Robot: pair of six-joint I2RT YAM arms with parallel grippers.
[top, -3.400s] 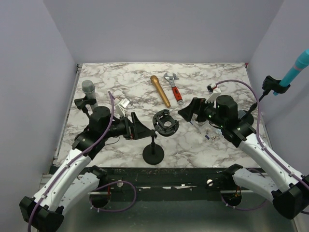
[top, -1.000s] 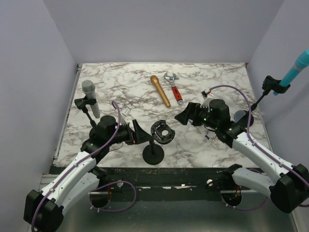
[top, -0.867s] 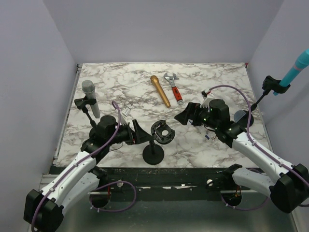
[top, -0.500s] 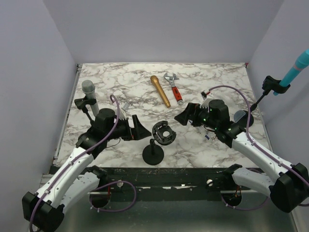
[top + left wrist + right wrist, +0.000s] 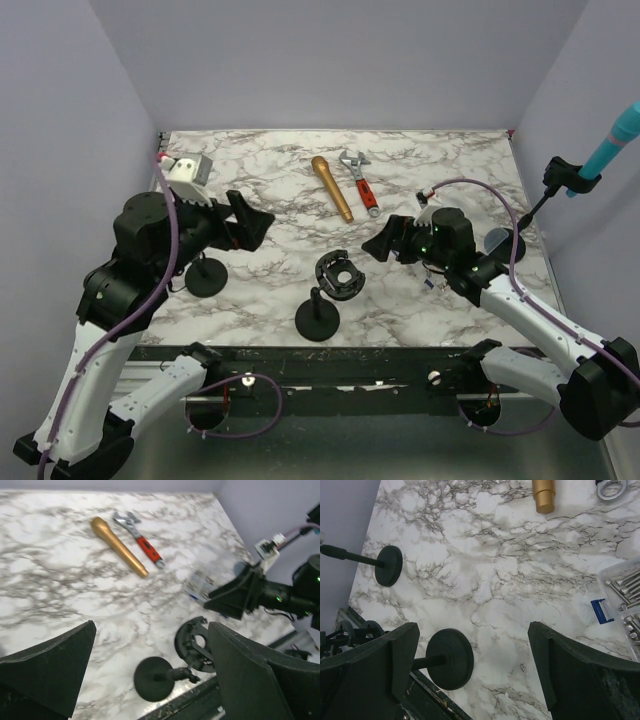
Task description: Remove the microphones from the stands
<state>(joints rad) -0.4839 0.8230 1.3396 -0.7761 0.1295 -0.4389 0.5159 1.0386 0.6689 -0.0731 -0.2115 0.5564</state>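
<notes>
Flat on the table (image 5: 440,160) at far centre, beside a red-handled wrench (image 5: 360,183) and well apart from the near stand (image 5: 318,318): gold microphone (image 5: 331,188). Left gripper (image 5: 248,222) and right gripper (image 5: 385,240) both spread wide, empty.

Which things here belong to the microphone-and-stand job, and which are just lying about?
Job: stand with empty clip; gold microphone, lying loose; second stand, top hidden; perhaps the teal microphone, clipped at far right.
Lying about: wrench; screw box.
</notes>
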